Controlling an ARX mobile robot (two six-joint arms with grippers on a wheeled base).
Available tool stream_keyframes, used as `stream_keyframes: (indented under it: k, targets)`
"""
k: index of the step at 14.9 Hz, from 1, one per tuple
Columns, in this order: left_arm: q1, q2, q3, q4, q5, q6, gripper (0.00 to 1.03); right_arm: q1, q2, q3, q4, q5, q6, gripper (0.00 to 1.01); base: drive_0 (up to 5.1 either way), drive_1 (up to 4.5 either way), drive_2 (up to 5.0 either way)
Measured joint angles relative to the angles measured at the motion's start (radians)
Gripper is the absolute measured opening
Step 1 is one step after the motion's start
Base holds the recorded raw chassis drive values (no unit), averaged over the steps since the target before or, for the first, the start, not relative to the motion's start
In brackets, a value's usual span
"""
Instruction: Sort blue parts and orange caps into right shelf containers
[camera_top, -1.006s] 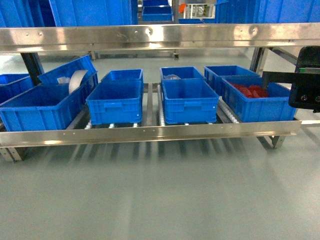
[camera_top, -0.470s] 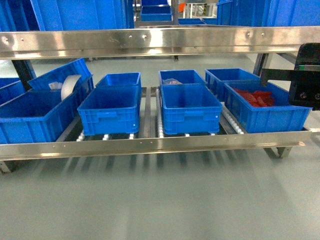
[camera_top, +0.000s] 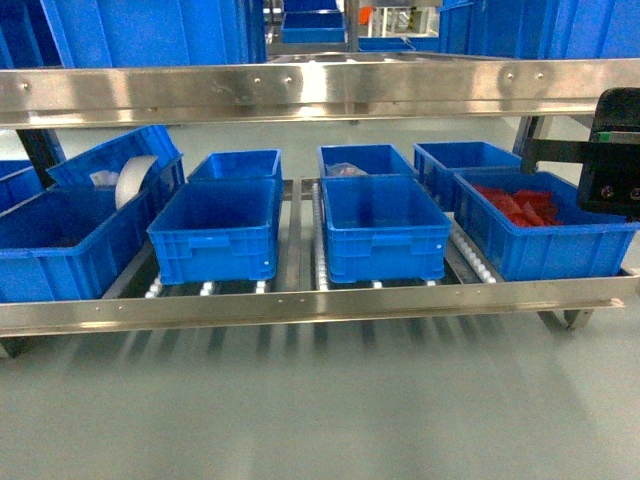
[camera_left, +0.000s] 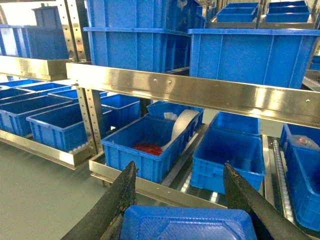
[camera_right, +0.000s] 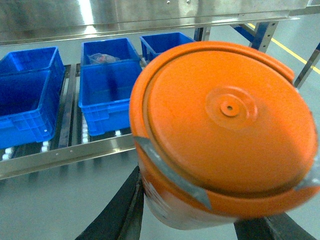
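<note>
Right tool (camera_right: 190, 220) was clamped on an orange cap (camera_right: 225, 130), dark fingers (camera_right: 117, 215) pressing its sides from below. The cap filled most of the right wrist view, flat top toward the camera, well apart from the shelf behind it. No print was visible from this angle.

Left tool (camera_left: 177, 200) carried a blue part (camera_left: 187, 224) between its two fingers (camera_left: 120, 195). They flanked the part closely and appeared to be gripping it, though the contact itself lay at the frame edge.

In the head view only a black piece of the right arm (camera_top: 612, 150) showed at the right edge; neither carried thing was visible there.

The lower shelf rail (camera_top: 300, 305) fronted a row of blue crates. The rightmost crate (camera_top: 545, 235) already held red-orange pieces, so it was judged the likely bin for the cap. The centre crate (camera_top: 385, 228) looked empty. A crate at left (camera_top: 75, 235) held a white roll (camera_top: 132, 178).

Judgement: both loads were in hand and held high, probably to clear the rail and crate rims; placement not yet begun.
</note>
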Motion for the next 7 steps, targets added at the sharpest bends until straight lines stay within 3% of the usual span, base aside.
stream_keyframes:
  k: [7]
  targets:
    - [0.0, 0.0, 0.0, 0.0, -0.001, 0.0, 0.41, 0.0, 0.0, 0.0, 0.0, 0.0, 0.0, 0.41, 0.0, 0.0, 0.0]
